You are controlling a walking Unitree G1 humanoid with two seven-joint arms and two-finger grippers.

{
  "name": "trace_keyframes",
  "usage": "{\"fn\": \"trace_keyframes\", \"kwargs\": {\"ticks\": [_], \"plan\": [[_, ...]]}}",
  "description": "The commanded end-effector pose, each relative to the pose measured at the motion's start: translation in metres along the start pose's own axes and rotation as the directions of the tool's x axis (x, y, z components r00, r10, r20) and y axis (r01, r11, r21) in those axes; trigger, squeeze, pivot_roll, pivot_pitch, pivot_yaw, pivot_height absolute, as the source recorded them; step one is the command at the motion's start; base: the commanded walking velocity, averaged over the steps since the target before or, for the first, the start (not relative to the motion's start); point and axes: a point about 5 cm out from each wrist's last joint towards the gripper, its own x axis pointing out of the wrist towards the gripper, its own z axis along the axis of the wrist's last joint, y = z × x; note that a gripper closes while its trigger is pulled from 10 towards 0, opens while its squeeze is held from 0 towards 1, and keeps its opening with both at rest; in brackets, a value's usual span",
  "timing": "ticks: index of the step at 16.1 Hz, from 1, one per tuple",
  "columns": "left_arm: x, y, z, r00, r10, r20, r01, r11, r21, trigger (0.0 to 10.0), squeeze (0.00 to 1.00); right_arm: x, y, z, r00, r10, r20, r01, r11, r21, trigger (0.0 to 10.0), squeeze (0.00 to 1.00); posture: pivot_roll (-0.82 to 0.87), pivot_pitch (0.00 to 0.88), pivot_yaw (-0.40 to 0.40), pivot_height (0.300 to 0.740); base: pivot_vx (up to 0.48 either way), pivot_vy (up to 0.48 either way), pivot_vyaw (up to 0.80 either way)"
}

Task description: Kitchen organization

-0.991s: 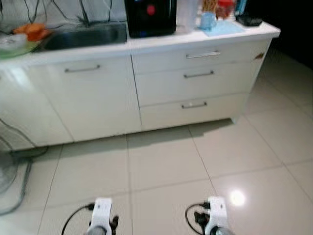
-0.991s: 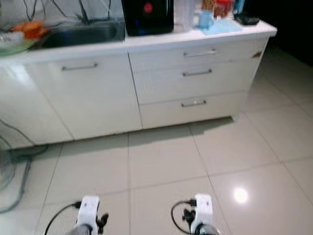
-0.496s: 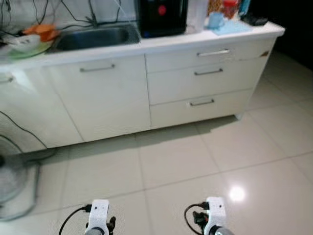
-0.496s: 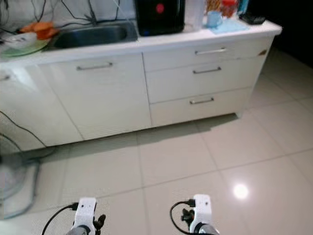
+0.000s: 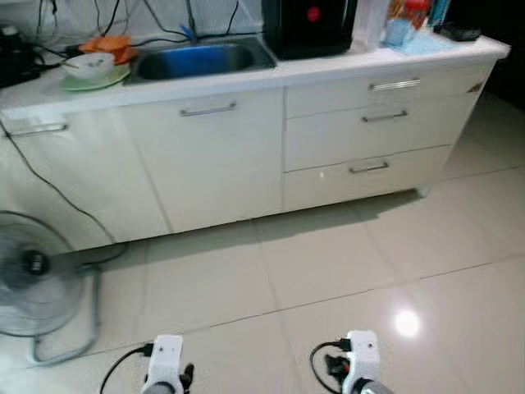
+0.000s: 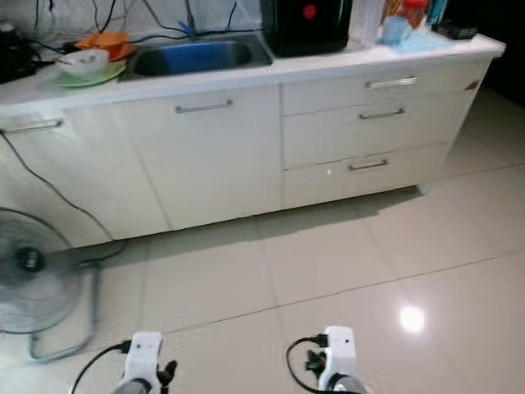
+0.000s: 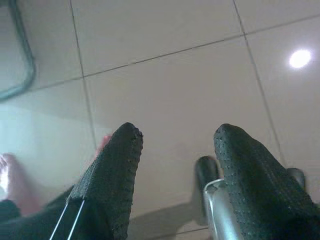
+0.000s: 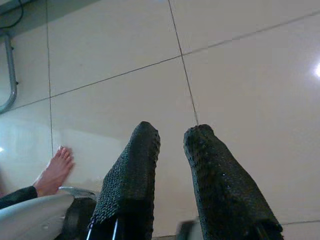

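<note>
A white kitchen counter (image 5: 246,82) runs across the far side, with a steel sink (image 5: 201,59) set in it. Left of the sink, a pale bowl (image 5: 89,64) sits on a green plate beside an orange dish (image 5: 107,43). A black appliance (image 5: 310,25) stands right of the sink, then a blue cup (image 5: 398,31) on a blue cloth. Both arms hang low over the tiled floor, well short of the counter. My left gripper (image 7: 175,135) is open with bare tile between its fingers. My right gripper (image 8: 172,132) is open by a narrower gap, holding nothing.
Three drawers (image 5: 385,119) fill the counter's right half, and cupboard doors (image 5: 205,156) the left. A floor fan (image 5: 33,275) stands at the left with a cable running up to the counter. A person's bare foot (image 8: 54,172) rests on the tiles close behind my arms.
The whole picture has slid rightwards, so the camera has turned left. The floor fan and the dishes at the left have come further into view. Both arms hang as before.
</note>
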Motion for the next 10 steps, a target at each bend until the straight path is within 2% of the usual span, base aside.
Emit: {"fn": "trace_keyframes", "kwargs": {"ticks": [1, 4, 10], "plan": [[0.0003, -0.0043, 0.0013, 1.0, -0.009, 0.01, 0.009, 1.0, 0.004, 10.0, 0.0, -0.0003, -0.0012, 0.0002, 1.0, -0.007, 0.003, 0.007, 1.0, 0.005, 10.0, 0.0, -0.03, 0.0, 0.08, 0.74, 0.0, 0.0, 0.0], [-0.0001, -0.0001, -0.0019, 1.0, 0.017, -0.017, -0.017, 1.0, 0.007, 10.0, 0.0, -0.0003, -0.0007, -0.0003, 1.0, -0.007, 0.001, 0.007, 1.0, 0.005, 10.0, 0.0, -0.03, 0.0, 0.08, 0.74, 0.092, 0.0, 0.0], [-0.0003, 0.0015, -0.0027, 1.0, 0.021, -0.02, -0.021, 1.0, 0.013, 10.0, 0.0, -0.0001, 0.0, -0.0002, 1.0, -0.003, 0.0, 0.003, 1.0, 0.004, 10.0, 0.0, -0.03, 0.0, 0.083, 0.74, 0.308, 0.269, 0.0]]}}
